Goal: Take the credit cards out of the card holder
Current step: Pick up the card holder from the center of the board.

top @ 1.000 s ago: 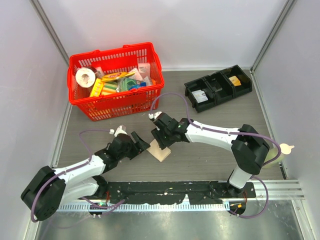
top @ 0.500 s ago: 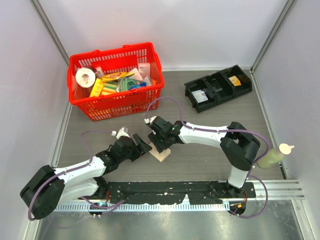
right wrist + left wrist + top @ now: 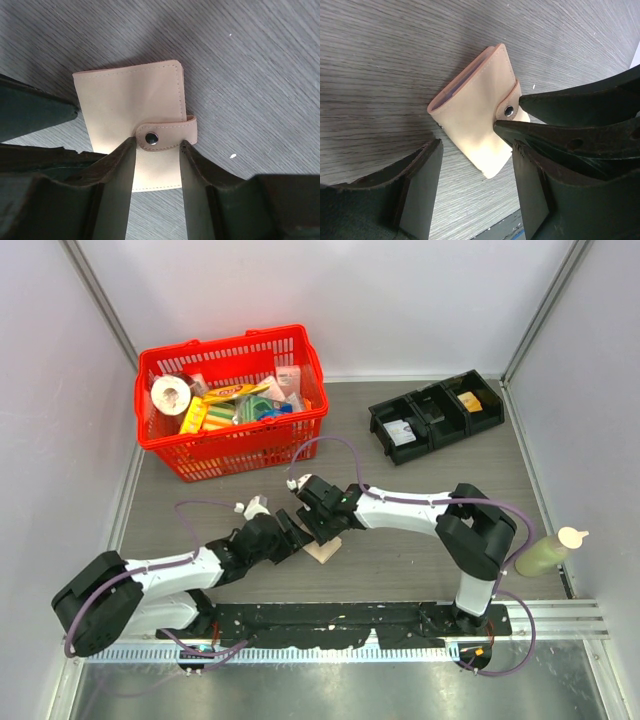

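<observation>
Straddling the snap tab (image 3: 165,132), R claw (image 3: 156,145) is closing, nothing gripped; L claw (image 3: 475,155) part open and empty, facing card holder (image 3: 135,105), closed flat on worktop (image 3: 260,75) centre-front. R nearer; tab crosses holder's long axis.

Back left on the grey wood-grain table (image 3: 430,562) sits a red plastic basket (image 3: 240,452), and it's packed: a white roll of tape (image 3: 170,394) at its left end, a yellow packet (image 3: 236,391) just beside that, more coloured packs jumbled to the right. Over at back right, well apart, there's a black three-compartment tray (image 3: 376,424), set at an angle. At the right edge, a pale yellow-green squeeze bottle (image 3: 545,554) with a white cap, tilted.
</observation>
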